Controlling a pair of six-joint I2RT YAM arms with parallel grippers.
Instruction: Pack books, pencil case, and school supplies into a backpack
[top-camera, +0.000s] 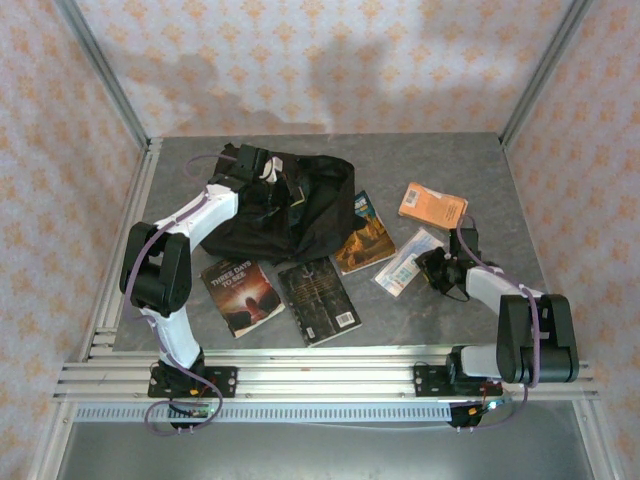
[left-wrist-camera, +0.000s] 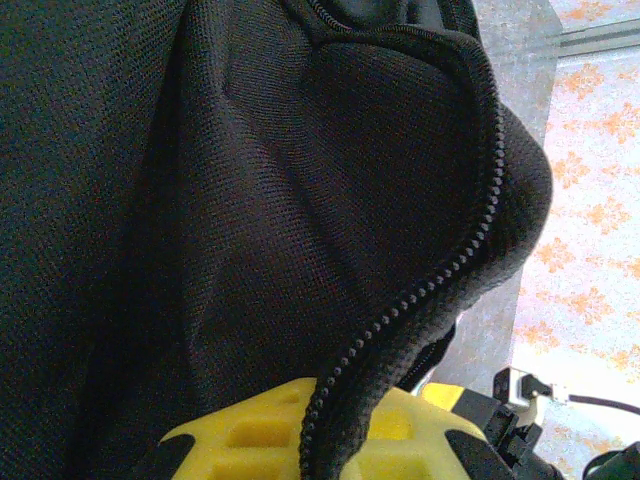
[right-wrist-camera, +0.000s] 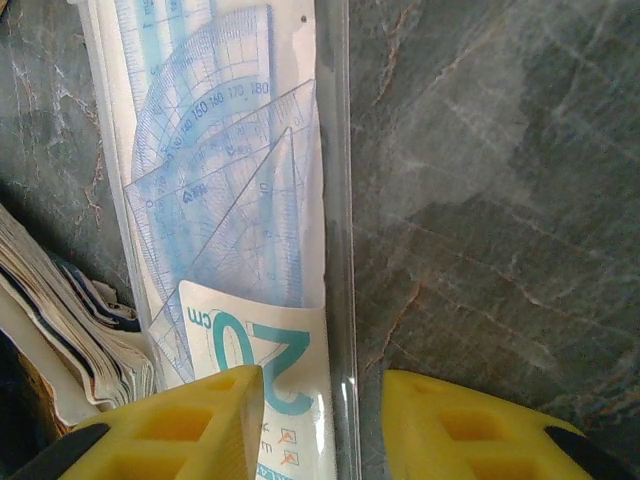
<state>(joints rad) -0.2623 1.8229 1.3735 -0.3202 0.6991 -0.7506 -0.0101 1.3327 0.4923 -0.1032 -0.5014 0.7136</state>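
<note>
The black backpack lies at the table's back left. My left gripper is at its top left, shut on the zip edge of the backpack, which runs down between the yellow fingers. Three books lie in front: a dark reddish one, a black-grey one and a blue-and-orange one. Among the school supplies, an orange booklet lies at the right and a clear ruler packet lies under my right gripper. That gripper is open and straddles the packet's right edge. The pencil case is out of view.
The blue-and-orange book's page edges lie just left of the ruler packet. Bare grey table stretches to the packet's right. Patterned walls and metal frame rails enclose the table.
</note>
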